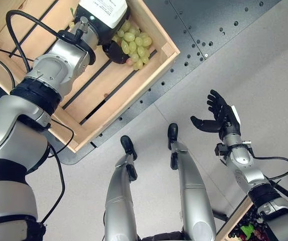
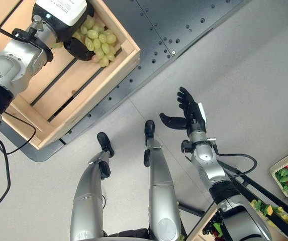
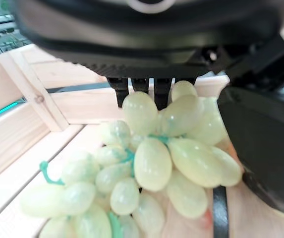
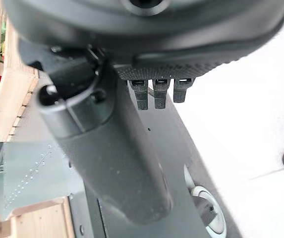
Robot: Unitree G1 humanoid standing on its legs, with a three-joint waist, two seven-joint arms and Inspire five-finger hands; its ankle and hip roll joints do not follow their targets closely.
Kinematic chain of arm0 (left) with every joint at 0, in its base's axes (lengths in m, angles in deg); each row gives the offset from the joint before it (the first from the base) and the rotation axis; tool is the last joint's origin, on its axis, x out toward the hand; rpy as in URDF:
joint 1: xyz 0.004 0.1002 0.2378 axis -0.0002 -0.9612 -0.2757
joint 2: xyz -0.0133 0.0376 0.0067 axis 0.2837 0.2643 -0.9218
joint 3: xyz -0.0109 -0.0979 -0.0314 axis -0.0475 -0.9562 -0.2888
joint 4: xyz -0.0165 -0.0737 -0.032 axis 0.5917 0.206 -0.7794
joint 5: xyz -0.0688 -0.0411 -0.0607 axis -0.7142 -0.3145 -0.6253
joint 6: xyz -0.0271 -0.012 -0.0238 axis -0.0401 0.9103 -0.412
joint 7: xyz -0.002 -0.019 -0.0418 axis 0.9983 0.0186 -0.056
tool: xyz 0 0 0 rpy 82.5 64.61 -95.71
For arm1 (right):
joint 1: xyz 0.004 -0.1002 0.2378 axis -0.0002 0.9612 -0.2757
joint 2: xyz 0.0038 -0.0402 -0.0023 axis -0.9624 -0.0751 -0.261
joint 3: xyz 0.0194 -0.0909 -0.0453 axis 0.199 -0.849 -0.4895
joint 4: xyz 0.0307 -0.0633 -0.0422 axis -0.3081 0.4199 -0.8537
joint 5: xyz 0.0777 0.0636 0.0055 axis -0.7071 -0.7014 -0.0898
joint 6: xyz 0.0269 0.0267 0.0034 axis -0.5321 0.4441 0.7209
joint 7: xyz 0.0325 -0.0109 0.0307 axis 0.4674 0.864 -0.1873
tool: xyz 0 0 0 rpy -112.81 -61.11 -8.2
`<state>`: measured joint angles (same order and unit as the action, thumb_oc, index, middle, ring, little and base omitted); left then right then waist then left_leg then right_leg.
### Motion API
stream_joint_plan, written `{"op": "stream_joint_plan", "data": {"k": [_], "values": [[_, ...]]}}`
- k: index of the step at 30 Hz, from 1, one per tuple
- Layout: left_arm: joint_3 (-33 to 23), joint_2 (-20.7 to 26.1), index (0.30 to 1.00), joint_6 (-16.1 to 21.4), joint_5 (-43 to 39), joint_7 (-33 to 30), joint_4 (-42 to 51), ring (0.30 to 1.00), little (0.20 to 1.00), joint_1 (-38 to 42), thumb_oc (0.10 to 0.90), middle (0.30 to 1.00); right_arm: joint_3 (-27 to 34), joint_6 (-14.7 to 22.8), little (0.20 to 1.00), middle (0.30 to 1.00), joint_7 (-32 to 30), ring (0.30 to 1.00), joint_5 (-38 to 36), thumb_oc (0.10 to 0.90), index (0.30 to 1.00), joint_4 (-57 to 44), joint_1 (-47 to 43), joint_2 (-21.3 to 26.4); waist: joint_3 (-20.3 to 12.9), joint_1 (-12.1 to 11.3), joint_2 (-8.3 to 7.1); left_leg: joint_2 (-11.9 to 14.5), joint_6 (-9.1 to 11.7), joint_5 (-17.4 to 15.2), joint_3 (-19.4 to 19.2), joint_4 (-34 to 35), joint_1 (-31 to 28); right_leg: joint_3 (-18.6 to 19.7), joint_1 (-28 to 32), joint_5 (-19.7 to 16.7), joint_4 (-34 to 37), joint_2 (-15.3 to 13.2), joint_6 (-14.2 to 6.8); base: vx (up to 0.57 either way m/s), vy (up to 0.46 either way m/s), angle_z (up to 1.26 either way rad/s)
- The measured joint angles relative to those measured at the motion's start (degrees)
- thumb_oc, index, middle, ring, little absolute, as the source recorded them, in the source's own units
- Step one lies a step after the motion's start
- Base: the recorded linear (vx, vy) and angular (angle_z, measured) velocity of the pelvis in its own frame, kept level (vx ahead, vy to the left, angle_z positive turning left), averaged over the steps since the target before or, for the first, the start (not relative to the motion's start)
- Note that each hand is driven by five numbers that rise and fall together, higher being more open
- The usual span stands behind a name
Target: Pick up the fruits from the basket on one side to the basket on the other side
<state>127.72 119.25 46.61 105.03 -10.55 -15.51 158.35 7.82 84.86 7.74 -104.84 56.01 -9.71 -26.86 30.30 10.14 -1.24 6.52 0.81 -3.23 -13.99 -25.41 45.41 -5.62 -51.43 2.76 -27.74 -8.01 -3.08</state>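
The left hand (image 1: 114, 47) reaches into the wooden crate (image 1: 149, 75), its fingers and thumb still open at the green grapes (image 1: 136, 44), which sit at the crate's corner. The right hand (image 2: 189, 116) hangs above the floor (image 2: 264, 75), fingers spread, empty.

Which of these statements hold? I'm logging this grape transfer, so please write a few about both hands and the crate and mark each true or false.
1. The left robot hand is at the green grape bunch. True.
2. The grapes lie in a wooden crate. True.
3. The right robot hand holds an apple. False: it is open, empty, above the floor.
4. The grapes are dark purple. False: they are pale green.
5. The crate sits on a dark perforated platform. True.
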Motion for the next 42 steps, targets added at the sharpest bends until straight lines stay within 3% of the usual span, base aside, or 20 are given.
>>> {"op": "stream_joint_plan", "data": {"k": [14, 21, 24, 26, 29, 32, 36, 40, 42], "values": [[2.4, 0.3, 0.300, 4.0, 0.2, 0.9, -1.2, 0.300, 0.300, -0.1, 0.400, 0.300, 0.1, 0.2, 0.900, 0.900, 0.0, 0.900, 0.0, 0.800, 0.900, -1.7, -2.2, -0.2, 0.0, 0.1, -0.09, -0.4, -0.3, -0.1, -0.1, -0.1, -1.1, -0.3, 1.5, -0.9, 0.7, -0.5, -0.2, -0.04, -0.008, 0.00], [3.0, 0.4, 0.300, 6.0, -0.3, 2.7, -2.1, 0.300, 0.300, -6.3, 0.400, 0.300, 0.1, 0.9, 0.900, 0.900, 0.0, 0.900, -0.1, 0.800, 0.900, -1.7, -1.7, -0.2, 0.0, 0.6, -0.09, -0.4, -0.4, -0.2, -0.1, 0.1, -5.6, -0.9, 6.0, -0.7, 0.7, -0.6, 0.0, 0.00, 0.000, 0.00], [1.7, 0.5, 0.300, 6.7, -6.9, 0.4, -2.0, 0.300, 0.300, -10.8, 0.400, 0.300, 0.1, 1.0, 0.900, 0.900, 0.0, 0.900, 0.0, 0.800, 0.900, -1.7, -0.5, -0.3, 0.0, 0.4, -0.10, -0.4, -0.4, -0.2, -0.1, 0.2, -8.3, -1.0, 8.7, -0.7, 0.9, -0.6, 0.1, 0.00, 0.000, 0.00], [-2.2, 0.5, 0.300, 7.7, -13.2, -2.7, -1.6, 0.300, 0.300, -16.1, 0.400, 0.300, 0.2, 1.3, 0.900, 0.900, 0.0, 0.900, 0.1, 0.800, 0.900, -1.8, 0.8, -0.6, 0.0, 0.3, -0.11, -0.3, -0.4, -0.2, 0.0, 1.1, -11.1, -1.2, 11.6, -0.7, 1.7, -0.5, 0.1, 0.01, -0.019, 0.00], [-15.4, -1.1, 0.300, 10.5, -23.3, -6.7, -0.2, 0.300, 0.300, -28.2, 0.400, 0.300, 0.6, 1.5, 0.900, 0.900, 0.0, 0.900, 0.6, 0.800, 0.900, -2.0, 4.6, -1.9, 0.0, -0.2, -0.20, -0.3, -0.1, 0.0, 0.2, 3.5, -17.1, -1.6, 17.6, -0.7, 3.6, -0.1, 0.0, 0.01, -0.040, 0.00], [-29.0, -6.3, 0.300, 12.0, -31.1, -9.7, 0.2, 0.300, 0.300, -39.2, 0.400, 0.300, 0.8, 1.5, 0.900, 0.900, 0.0, 0.900, 1.4, 0.800, 0.900, -3.5, 9.1, -3.3, 0.0, -1.3, -0.22, -0.5, 0.6, 1.0, 1.1, 7.6, -25.6, -2.9, 26.3, -0.7, 7.3, 0.3, 0.0, 0.02, -0.012, 0.09], [-36.2, -10.3, 0.300, 12.1, -38.1, -11.0, 1.5, 0.300, 0.300, -46.7, 0.400, 0.300, 1.0, 1.5, 0.900, 0.900, 0.0, 0.900, 2.9, 0.800, 0.900, -5.1, 9.9, -5.5, 0.0, -3.3, -0.28, -0.5, 1.2, 1.8, 1.1, 12.0, -33.9, -3.2, 34.1, -0.8, 10.7, 0.8, -0.2, 0.12, 0.014, 0.03], [-42.1, -13.2, 0.300, 12.3, -47.8, -11.7, 5.3, 0.300, 0.300, -53.7, 0.400, 0.300, 2.3, 1.6, 0.900, 0.900, 0.5, 0.900, 5.3, 0.800, 0.900, -6.6, 10.2, -7.2, -0.2, -3.8, -0.25, -0.5, 1.3, 3.1, 1.2, 17.2, -40.3, -4.0, 40.6, -1.2, 15.0, 1.3, -0.6, 0.21, -0.005, 0.05], [-45.5, -16.0, 0.300, 12.4, -53.0, -11.8, 8.5, 0.300, 0.300, -58.1, 0.400, 0.300, 4.4, 1.6, 0.900, 0.900, 1.1, 0.900, 5.2, 0.800, 0.900, -6.7, 12.6, -8.7, -2.0, -4.9, -0.13, -0.5, 1.6, 3.9, 1.1, 21.2, -44.8, -4.4, 45.0, -1.8, 18.7, 2.0, -0.7, 0.22, -0.026, 0.04]]}}
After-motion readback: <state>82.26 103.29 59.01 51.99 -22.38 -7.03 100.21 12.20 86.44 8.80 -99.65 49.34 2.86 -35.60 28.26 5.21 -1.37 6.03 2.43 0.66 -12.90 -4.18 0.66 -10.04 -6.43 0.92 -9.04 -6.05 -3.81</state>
